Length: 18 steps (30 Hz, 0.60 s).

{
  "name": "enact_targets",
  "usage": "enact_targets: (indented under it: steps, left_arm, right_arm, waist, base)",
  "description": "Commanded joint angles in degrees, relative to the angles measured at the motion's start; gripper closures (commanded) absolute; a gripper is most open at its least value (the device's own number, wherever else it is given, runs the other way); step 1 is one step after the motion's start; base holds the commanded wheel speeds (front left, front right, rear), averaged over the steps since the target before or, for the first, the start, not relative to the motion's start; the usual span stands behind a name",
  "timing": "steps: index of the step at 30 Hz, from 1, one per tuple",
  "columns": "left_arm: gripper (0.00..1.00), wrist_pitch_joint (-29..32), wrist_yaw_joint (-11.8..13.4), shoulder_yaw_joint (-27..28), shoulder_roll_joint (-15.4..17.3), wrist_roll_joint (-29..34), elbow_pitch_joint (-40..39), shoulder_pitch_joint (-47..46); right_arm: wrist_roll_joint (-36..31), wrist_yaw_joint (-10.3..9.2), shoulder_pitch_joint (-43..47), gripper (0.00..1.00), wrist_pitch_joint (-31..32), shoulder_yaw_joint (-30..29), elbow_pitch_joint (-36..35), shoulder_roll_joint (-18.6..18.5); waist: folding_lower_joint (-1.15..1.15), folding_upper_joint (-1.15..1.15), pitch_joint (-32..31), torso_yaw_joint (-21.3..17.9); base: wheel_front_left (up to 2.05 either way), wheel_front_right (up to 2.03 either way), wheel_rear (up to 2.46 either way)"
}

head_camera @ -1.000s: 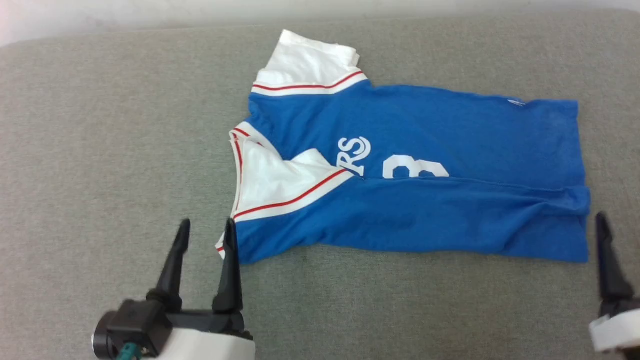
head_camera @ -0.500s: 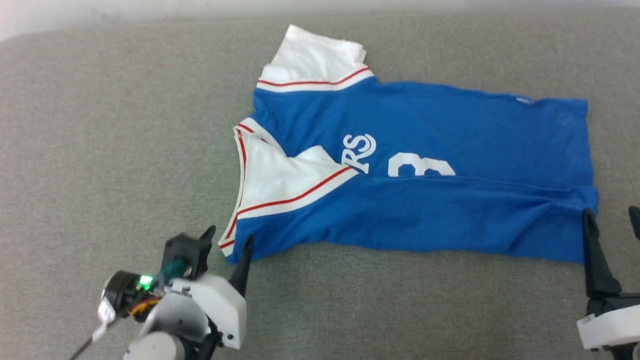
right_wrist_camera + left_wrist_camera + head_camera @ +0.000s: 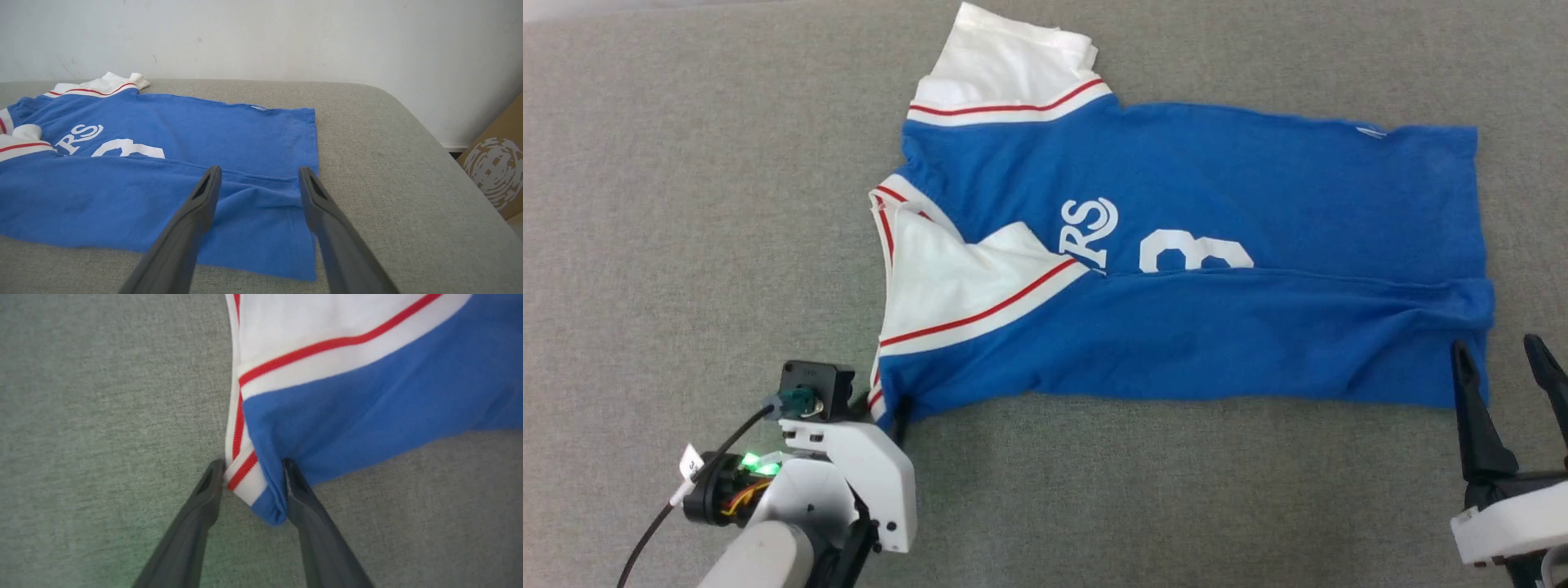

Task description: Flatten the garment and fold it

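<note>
Left hand (image 3: 253, 469), low at the near collar-end corner of the jersey T-shirt (image 3: 1217, 188): straddles that corner with both dark fingers (image 3: 196, 522), touching red-striped white trim on one side and a bunched blue fold on the other. Sits narrower than the other hand, yet cannot tell whether truly clamped on the cloth. Right hand (image 3: 1494, 347), at the hem end: fingers spread well apart, nothing gripped between them. Lines up at the near hem corner, one finger across the blue edge in the head view, the other over bare grey upholstery (image 3: 686, 204); cannot tell whether touching cloth. As for the shirt: lies sideways on the upholstered surface, collar toward the robot's left, hem toward its right, one white sleeve pointing away. Shows its near long side folded up over the chest, cutting the white lettering to "RS" and the number to the top of a "3". Past the surface's far and right edges, in the right wrist view: white wall (image 3: 261, 36) and cardboard box (image 3: 494, 175).
</note>
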Motion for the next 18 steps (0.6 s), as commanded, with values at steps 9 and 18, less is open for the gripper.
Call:
enact_targets:
  steps: [9,18]
  left_arm:
    - [1.00,-2.33,1.20,2.15,-1.72,-3.56,-1.07,2.97]
    - [1.00,-2.87,1.78,1.53,-2.07,-3.03,-5.38,2.97]
  right_arm:
    - [5.99,-0.05,-5.02,0.00,8.71,0.27,0.91,-6.94]
    - [9.96,-0.05,-5.77,0.00,28.00,-3.48,8.63,-11.24]
  waist:
    - [0.00,0.00,-0.45,-0.36]
    - [0.00,0.00,1.99,1.78]
  base:
    - [0.00,0.00,0.00]
    - [0.00,0.00,0.00]
